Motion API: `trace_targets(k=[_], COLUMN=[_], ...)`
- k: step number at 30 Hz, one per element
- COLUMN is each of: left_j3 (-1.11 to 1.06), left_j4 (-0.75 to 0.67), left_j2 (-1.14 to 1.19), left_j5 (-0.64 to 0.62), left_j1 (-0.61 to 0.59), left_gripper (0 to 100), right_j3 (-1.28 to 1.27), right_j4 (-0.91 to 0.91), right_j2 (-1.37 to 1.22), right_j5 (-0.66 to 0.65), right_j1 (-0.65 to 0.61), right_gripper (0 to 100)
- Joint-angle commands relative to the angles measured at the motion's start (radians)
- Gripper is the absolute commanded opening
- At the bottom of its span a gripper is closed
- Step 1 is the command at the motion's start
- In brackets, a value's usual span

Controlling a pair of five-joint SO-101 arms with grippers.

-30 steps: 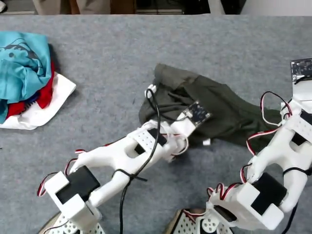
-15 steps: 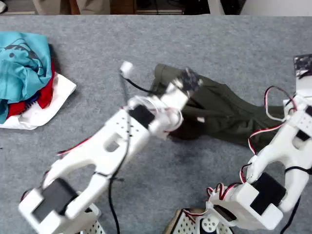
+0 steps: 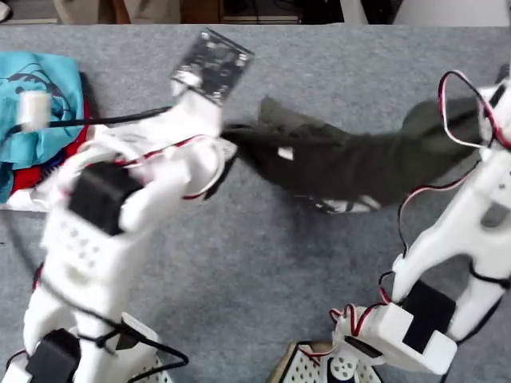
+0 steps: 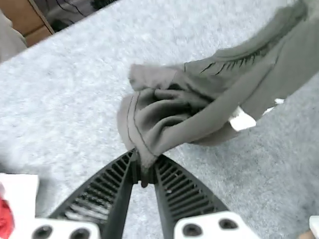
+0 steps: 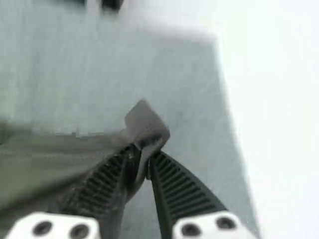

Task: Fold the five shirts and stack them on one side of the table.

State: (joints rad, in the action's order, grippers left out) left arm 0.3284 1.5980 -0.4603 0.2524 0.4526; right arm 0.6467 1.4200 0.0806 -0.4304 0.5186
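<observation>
An olive-green shirt is stretched above the grey table between both arms. My left gripper is shut on the shirt's bunched left end; in the high view that gripper sits at the cloth's left tip. My right gripper is shut on the shirt's other end, near the table's right edge, where the arm rises. A pile of other shirts, teal on top of red and white, lies at the table's left edge.
The grey felt table is bare in the middle and front. Both arm bases stand at the front edge. A cable runs from the left arm across the pile side.
The left arm swung up and leftward, dragging the olive shirt's end with it. The right arm lifted the other end toward the right, so the crumpled shirt is now pulled out long.
</observation>
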Motion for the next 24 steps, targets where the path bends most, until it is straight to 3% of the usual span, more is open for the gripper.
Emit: trace_targets(k=[1,6,12,20,24], left_j3=[0.252,0.477,0.572,0.367,0.239], left_j4=[0.115,0.161,0.161,0.161,0.161], left_j2=[-0.033,-0.039,-0.087,-0.358,-0.495], left_j5=[-0.002,-0.005,-0.008,0.0,0.015], left_j1=[-0.038,-0.135,-0.278,-0.422,-0.493], left_gripper=[2,2,2,2,2], right_j3=[0.222,0.447,0.696,0.868,0.872], right_j4=[0.006,0.006,0.012,0.006,0.006], right_j2=[0.061,0.062,0.088,0.202,0.275], right_j5=[0.068,0.143,0.152,0.141,0.058], right_j1=[-0.018,-0.013,-0.012,-0.015,-0.018], right_gripper=[0.4,0.4,0.4,0.4,0.4])
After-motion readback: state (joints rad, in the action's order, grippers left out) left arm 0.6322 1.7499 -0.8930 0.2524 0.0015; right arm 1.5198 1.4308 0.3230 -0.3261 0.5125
